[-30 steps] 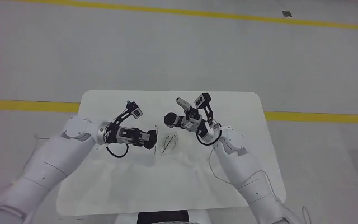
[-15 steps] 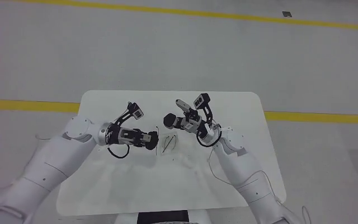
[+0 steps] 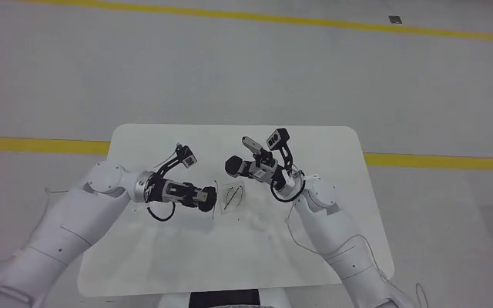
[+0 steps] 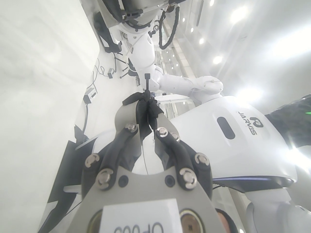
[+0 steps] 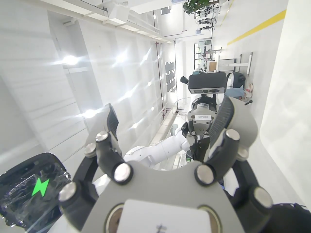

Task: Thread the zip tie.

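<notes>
Top view: above the white, round-cornered desk, the left tool and right tool face each other, close together.
Left wrist view: black cloth-wrapped fingertips pinch a thin black zip tie, its square head outermost.
Right wrist view: the right tool's ribbed dark pads stand wide apart.

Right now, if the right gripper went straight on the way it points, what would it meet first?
Probably the left gripper, shut on the zip tie: the right wrist view shows it ahead of the open right gripper, between its fingers. The top view hints at an offset, so it might miss.
</notes>
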